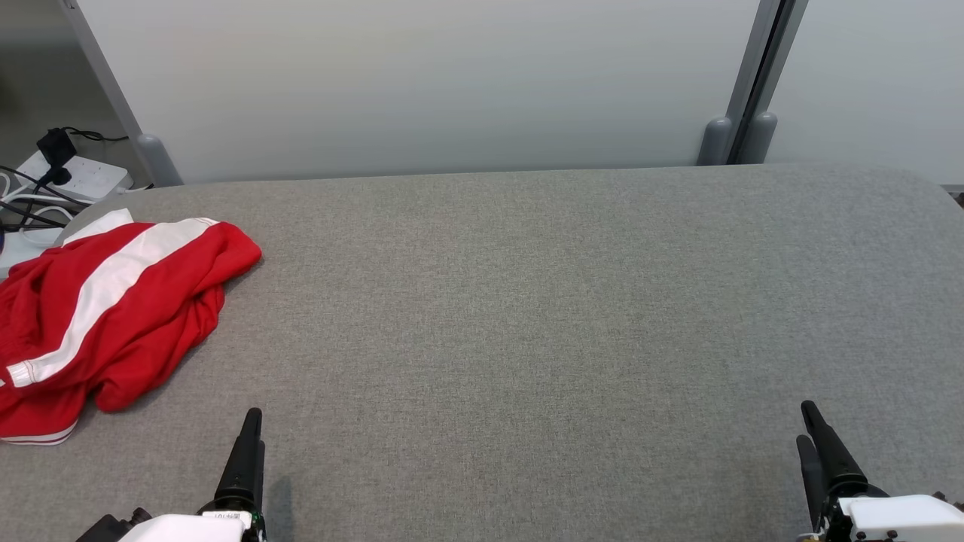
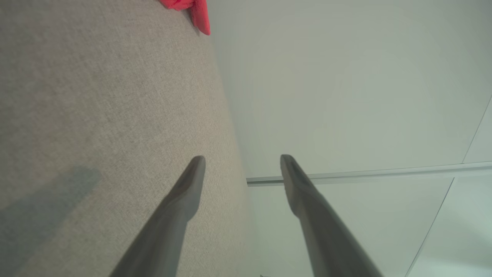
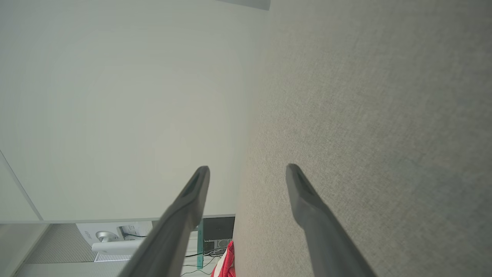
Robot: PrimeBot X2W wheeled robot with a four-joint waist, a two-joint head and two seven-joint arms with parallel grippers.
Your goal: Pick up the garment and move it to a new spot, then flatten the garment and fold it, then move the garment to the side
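Grey woven fabric covers the bench (image 1: 527, 301), which runs back to pale wall panels (image 1: 422, 83). From the head view, the red garment (image 1: 113, 316) with white stripes lies crumpled at the bench's left side and runs out of frame, near a power strip (image 1: 83, 177) behind the corner. Both arms sit at the near edge, apart from the cloth. The left end effector (image 1: 251, 425) is the nearer to it and the right end effector (image 1: 805, 423) is far across, likely a ready pose that leaves the broad middle free for flattening. In the left wrist view, the fingers stand wide with nothing between them, and a red corner of the garment (image 2: 192, 11) lies well ahead. In the right wrist view, the fingers are likewise wide and empty, with a scrap of the garment (image 3: 226, 265) at the bottom edge.
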